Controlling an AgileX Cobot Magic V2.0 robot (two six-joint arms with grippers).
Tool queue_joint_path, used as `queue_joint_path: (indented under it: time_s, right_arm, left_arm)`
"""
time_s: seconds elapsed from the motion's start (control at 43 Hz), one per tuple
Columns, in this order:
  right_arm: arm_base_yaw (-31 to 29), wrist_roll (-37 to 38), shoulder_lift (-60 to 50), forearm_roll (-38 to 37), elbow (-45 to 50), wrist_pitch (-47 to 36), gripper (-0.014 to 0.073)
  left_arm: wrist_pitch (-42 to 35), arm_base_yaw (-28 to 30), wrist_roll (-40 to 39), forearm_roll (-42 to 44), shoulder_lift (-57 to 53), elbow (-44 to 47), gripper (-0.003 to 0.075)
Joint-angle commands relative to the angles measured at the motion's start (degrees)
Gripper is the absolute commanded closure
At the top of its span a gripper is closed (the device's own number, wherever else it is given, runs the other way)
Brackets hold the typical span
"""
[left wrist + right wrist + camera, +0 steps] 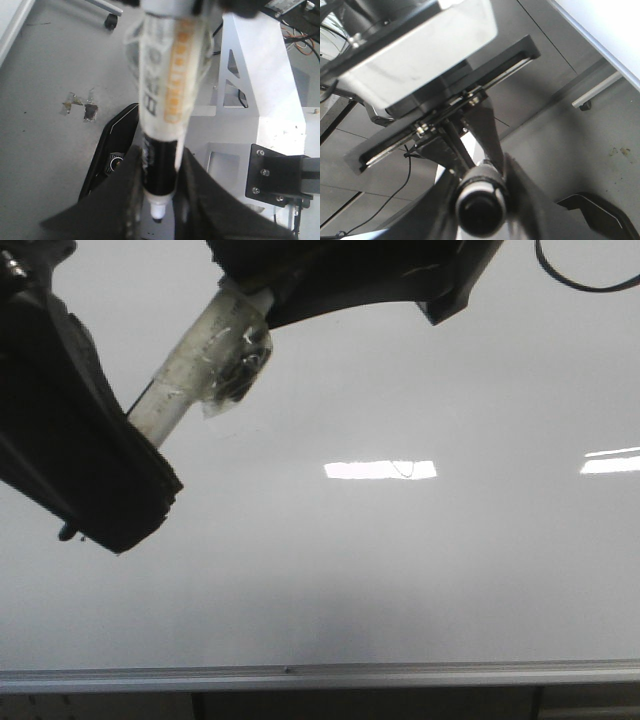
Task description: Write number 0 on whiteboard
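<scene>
The whiteboard (pixel 420 580) fills the front view, with a silver rail (pixel 320 676) along its lower edge. No drawn number 0 loop shows on it; only a faint short dark stroke sits inside a bright reflection (pixel 380 470). A white marker (pixel 190 365) wrapped in clear tape spans between both grippers, in front of the board's upper left. My left gripper (pixel 140 500) is shut on the marker's tip end. In the left wrist view the marker (pixel 167 90) points its nib between the fingers (pixel 125 200). My right gripper (pixel 260 285) is shut on the marker's round black other end (pixel 481 205).
A second bright reflection (pixel 612 464) lies at the board's right. A black cable (pixel 580 275) loops at the upper right. The wrist views show grey floor (pixel 45 60), a white metal frame (pixel 260 85) and a caster wheel (pixel 111 21).
</scene>
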Motion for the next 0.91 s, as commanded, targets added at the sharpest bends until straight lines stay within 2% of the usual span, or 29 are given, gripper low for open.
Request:
queue_joint_path:
  time_s: [0.0, 0.07, 0.233, 0.303, 0.396, 0.489, 0.559, 0.605, 0.652, 0.768, 0.885]
  right_arm:
    - [0.1, -1.1, -1.2, 3.9, -1.8, 3.6, 0.0575]
    - [0.1, -1.1, -0.8, 3.9, -1.8, 3.7, 0.0671]
    - [0.1, -1.1, -0.6, 3.9, -1.8, 3.3, 0.0663]
    - [0.0, -1.1, -0.6, 3.9, -1.8, 3.3, 0.0663]
    - [0.1, -1.1, -0.6, 3.8, -1.8, 3.3, 0.0663]
    - [0.1, -1.1, -0.6, 3.2, -1.8, 3.3, 0.0663]
    - [-0.3, -1.1, -0.6, 1.9, -1.8, 3.3, 0.0662]
    - [-0.7, -1.1, -0.7, 1.1, -1.8, 3.6, 0.0661]
    - [-1.3, -1.1, -0.7, 0.6, -1.8, 4.2, 0.0662]
    - [-4.8, -0.7, -1.2, -1.6, -1.8, 6.7, 0.0662]
    - [-10.3, 2.2, -4.4, -8.6, -1.8, 6.4, 0.0653]
  left_arm:
    - [0.4, -0.4, 0.1, -3.6, -1.7, -1.7, 0.0739]
    - [0.4, -0.4, 0.1, -3.6, -1.7, -1.7, 0.0739]
    - [0.5, -0.4, 0.7, -3.6, -1.7, -1.7, 0.0735]
    - [0.5, -0.4, 1.4, -3.6, -1.7, -1.7, 0.0689]
    - [0.5, -0.4, 1.4, -4.3, -1.7, -1.7, 0.0536]
    - [0.4, -0.4, 1.4, -5.3, -1.7, -1.7, 0.0293]
    - [0.0, -0.4, 1.4, -6.0, -1.7, -1.7, 0.0148]
    - [-0.4, -0.4, 1.4, -6.3, -1.7, -2.0, 0.0064]
    - [-0.5, -0.4, 1.4, -6.3, -1.7, -2.4, 0.0020]
    - [-0.7, -0.4, 1.4, -5.6, -1.7, -3.5, 0.0045]
    - [-0.7, -0.4, 1.4, -5.1, -1.7, -3.9, 0.0062]
